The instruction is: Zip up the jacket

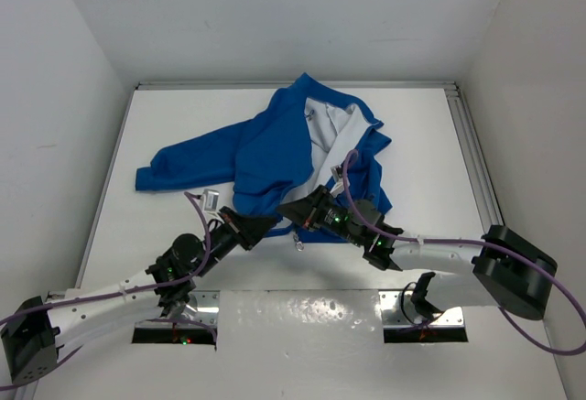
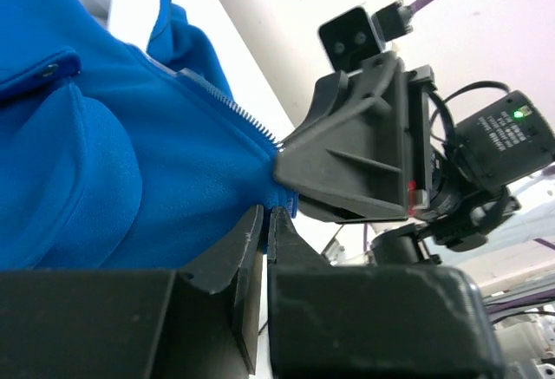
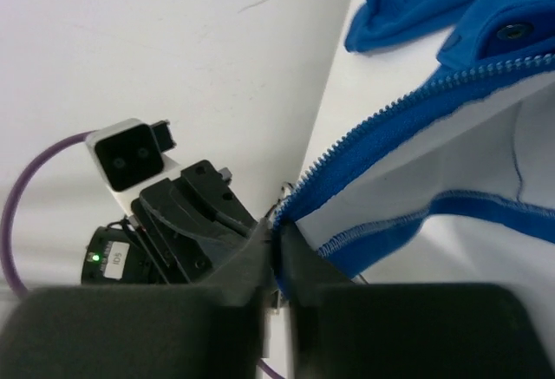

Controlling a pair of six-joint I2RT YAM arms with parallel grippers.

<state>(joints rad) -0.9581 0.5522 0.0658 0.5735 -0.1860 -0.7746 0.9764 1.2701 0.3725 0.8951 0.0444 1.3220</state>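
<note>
The bright blue jacket lies rumpled on the white table, its front open and the white lining showing. Both grippers meet at its near hem. My left gripper is shut, and its tips pinch the blue hem just below the zipper teeth. My right gripper is shut on the same front edge, at the lower end of its zipper teeth. In the left wrist view the right gripper sits almost against my left fingertips. The zipper pull shows just in front of the hem.
One sleeve stretches toward the left wall. White walls enclose the table on three sides, and a metal rail runs along its right edge. The small metal zipper pull lies on the table just in front of the hem.
</note>
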